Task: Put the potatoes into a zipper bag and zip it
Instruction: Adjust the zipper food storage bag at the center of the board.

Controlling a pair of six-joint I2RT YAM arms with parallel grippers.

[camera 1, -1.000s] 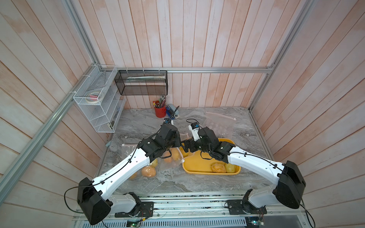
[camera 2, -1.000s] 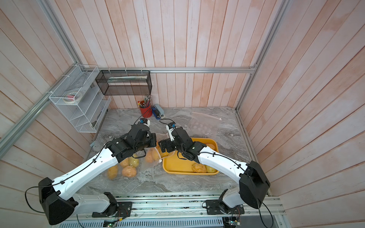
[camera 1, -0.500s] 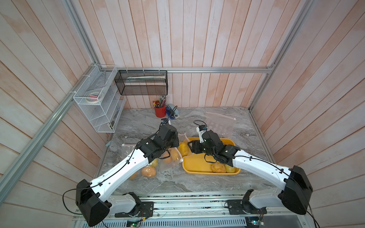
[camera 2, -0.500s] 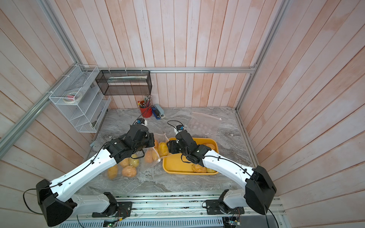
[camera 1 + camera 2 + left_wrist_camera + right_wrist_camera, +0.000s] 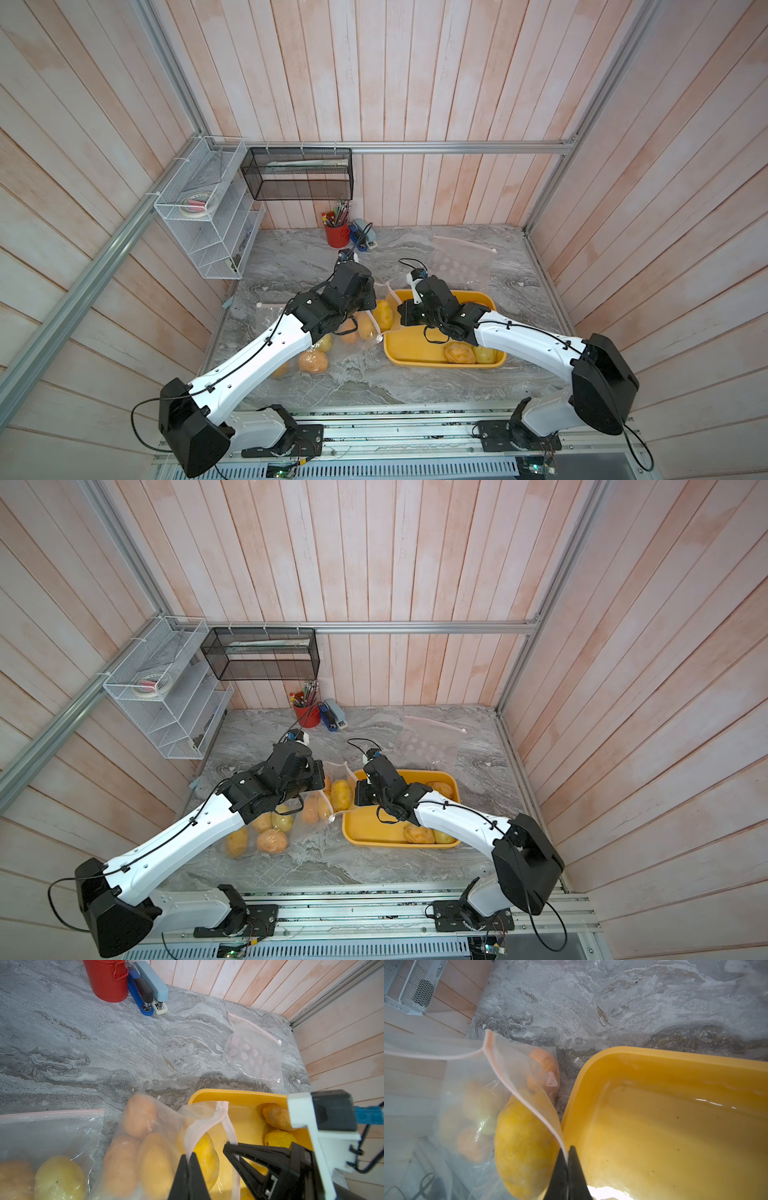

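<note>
A clear zipper bag (image 5: 360, 332) with a pink zip strip lies left of the yellow tray (image 5: 415, 353), mouth toward the tray. Several potatoes sit in it, a yellow potato (image 5: 204, 1157) right at the mouth. My left gripper (image 5: 189, 1156) is shut on one lip of the zip strip. My right gripper (image 5: 568, 1151) is shut on the other lip, beside the tray wall (image 5: 591, 1076); it also shows in the left wrist view as the right gripper (image 5: 230, 1146). The mouth gapes between the two grips. More potatoes (image 5: 459, 353) lie in the tray, shown in both top views (image 5: 419, 834).
A second clear bag (image 5: 52, 1136) with potatoes (image 5: 312, 362) lies under my left arm. An empty spotted bag (image 5: 461, 262) lies flat behind the tray. A red pen cup (image 5: 337, 235) and staplers (image 5: 362, 237) stand at the back wall. A white wire shelf (image 5: 208, 216) hangs left.
My right gripper has come down and shut on the bag's lip. The yellow potato now lies uncovered in the mouth. The left gripper has kept its hold.
</note>
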